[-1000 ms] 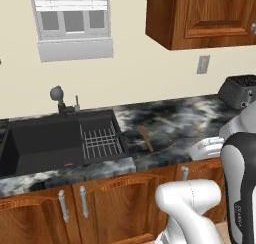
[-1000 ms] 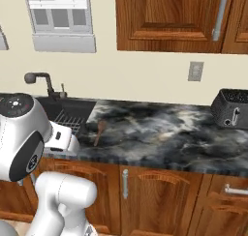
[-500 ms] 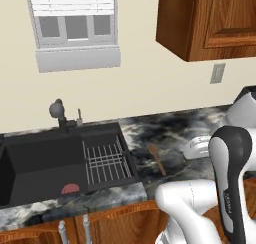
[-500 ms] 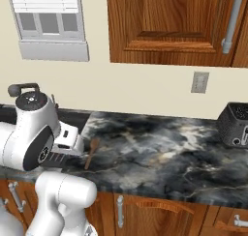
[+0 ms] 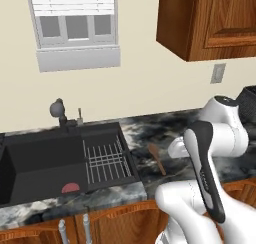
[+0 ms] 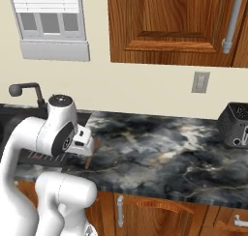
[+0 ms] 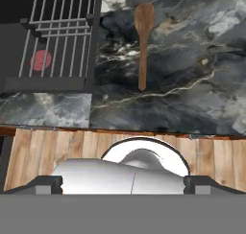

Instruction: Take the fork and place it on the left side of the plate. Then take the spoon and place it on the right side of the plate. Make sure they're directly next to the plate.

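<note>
Since the earlier frames both base views have shifted with the base, and the spoon [image 7: 143, 41] lies flat on the marble counter [image 7: 192, 75] at upper centre of the hand view, beside the sink rack [image 7: 57, 36], with the gripper jaws fully spread and holding nothing.

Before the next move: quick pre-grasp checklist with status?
1. Spoon located: ok, flat on the counter right of the sink, nothing touching it.
2. Gripper free: ok, jaws wide, nothing between them.
3. Gripper over spoon: not ok, it sits back near the counter's front edge; spoon lies ahead of it.
4. Fork located: cannot tell.
5. Plate located: cannot tell, so no drop spot yet.
6. Clutter near spoon: ok, only the sink rack alongside, apart from it.
</note>
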